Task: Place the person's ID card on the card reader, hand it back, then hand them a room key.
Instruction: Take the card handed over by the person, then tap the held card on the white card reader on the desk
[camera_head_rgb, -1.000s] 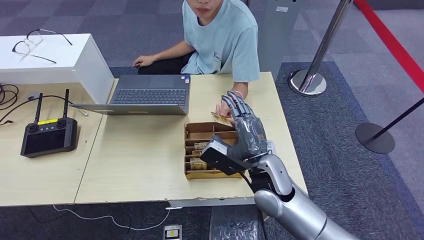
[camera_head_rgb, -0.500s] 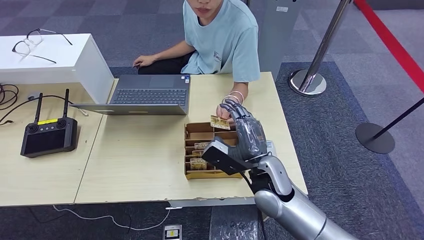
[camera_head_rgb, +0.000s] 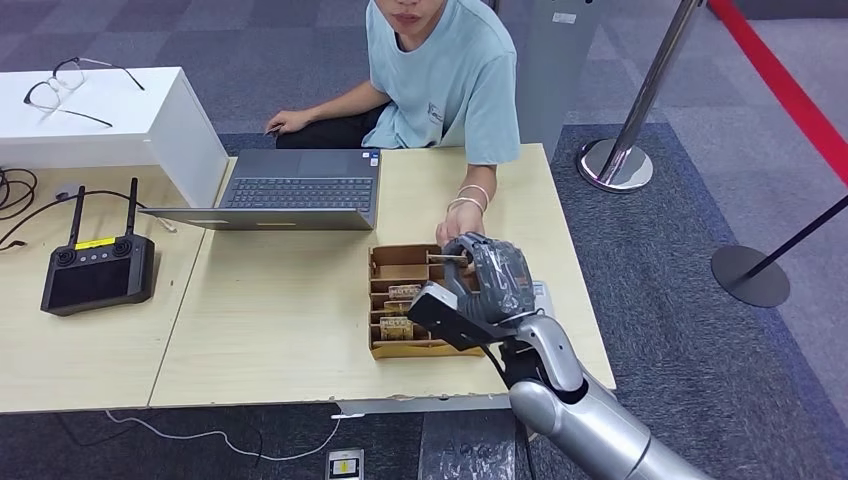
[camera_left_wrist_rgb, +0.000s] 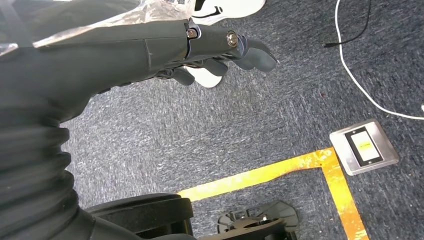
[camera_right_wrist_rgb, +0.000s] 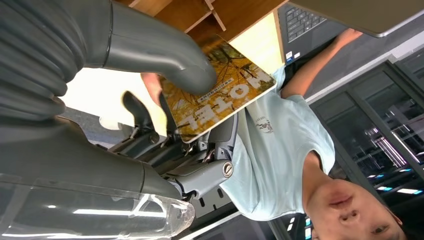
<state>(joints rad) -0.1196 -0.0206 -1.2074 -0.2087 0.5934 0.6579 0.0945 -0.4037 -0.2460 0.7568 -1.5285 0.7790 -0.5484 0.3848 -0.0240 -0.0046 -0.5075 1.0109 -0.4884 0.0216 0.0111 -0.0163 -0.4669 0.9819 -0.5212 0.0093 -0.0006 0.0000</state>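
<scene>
Your right hand (camera_head_rgb: 490, 280) pinches the room key (camera_right_wrist_rgb: 220, 95) between thumb and fingers (camera_right_wrist_rgb: 150, 120), above the card tray (camera_head_rgb: 400, 262). Left hand (camera_left_wrist_rgb: 200, 45) hangs, fingers loosely apart, holding nothing.

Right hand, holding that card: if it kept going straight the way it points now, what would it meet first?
Most likely the person's hand, just beyond the right hand and its card; whether they already touch is unclear.
</scene>
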